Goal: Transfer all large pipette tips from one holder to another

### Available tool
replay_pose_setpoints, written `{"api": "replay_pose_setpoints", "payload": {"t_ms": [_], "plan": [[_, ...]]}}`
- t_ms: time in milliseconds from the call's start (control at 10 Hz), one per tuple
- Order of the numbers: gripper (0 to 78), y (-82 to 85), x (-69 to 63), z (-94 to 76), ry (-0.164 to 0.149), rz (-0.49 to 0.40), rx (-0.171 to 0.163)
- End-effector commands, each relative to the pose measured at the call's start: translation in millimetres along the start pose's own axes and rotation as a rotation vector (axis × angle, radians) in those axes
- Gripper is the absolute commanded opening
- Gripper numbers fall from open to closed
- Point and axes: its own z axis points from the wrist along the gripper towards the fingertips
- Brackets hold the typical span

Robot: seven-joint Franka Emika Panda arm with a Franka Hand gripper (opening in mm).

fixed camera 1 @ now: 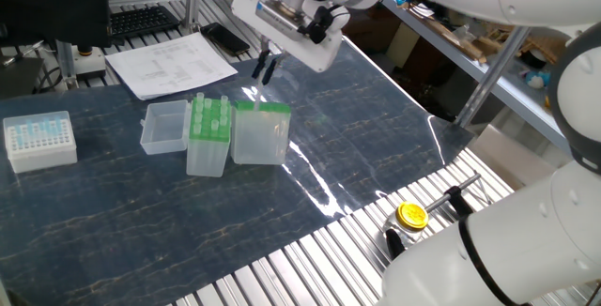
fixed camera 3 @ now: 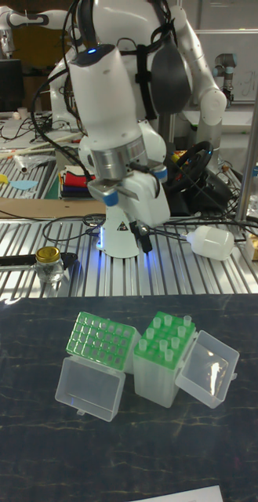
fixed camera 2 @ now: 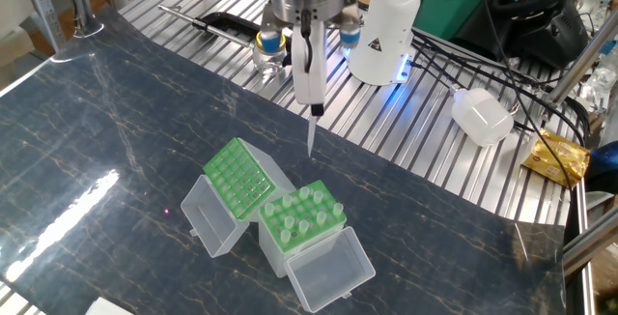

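A large pipette tip [fixed camera 2: 310, 138] hangs point down from the gripper [fixed camera 2: 313, 110], whose fingers [fixed camera 2: 315, 88] are clenched on its upper end. It is in the air above the surface [fixed camera 2: 116, 131], clear of both boxes, and in the other fixed view its point sits just above and behind the narrower green-topped box [fixed camera 2: 302, 226]. In one fixed view the tip is hard to make out below the gripper [fixed camera 1: 264, 73].

The narrower box, taller of the two, stands with several whitish large tips seated in its bright green rack top [fixed camera 3: 166, 340]. Touching its side is the wider box [fixed camera 2: 235, 194], tilted so that its green grid top [fixed camera 3: 100, 340] slopes; its holes look empty as far as the views show. On the narrower box's other side lies its own clear open lid [fixed camera 2: 330, 270], touching it. All three sit together in the middle part of the dark marbled surface.

Farther out, a white box with pale-blue tips [fixed camera 1: 39, 141] stands well apart near one edge of the surface, with a sheet of paper [fixed camera 1: 172, 64] beyond the boxes. On the metal slats past the surface's edge stand a small jar with a yellow lid [fixed camera 3: 49, 264] and a white plastic bottle [fixed camera 2: 482, 116] lying on its side.
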Motion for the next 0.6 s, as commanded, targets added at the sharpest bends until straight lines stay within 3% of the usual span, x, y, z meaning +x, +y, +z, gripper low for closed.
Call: {"api": "replay_pose_setpoints", "payload": {"t_ms": [100,600], "plan": [[1.1,11.3,8.0,12.5,-0.015,0.051,-0.023],[1.1,17.6,8.3,20.6,-0.018,0.102,-0.041]]}}
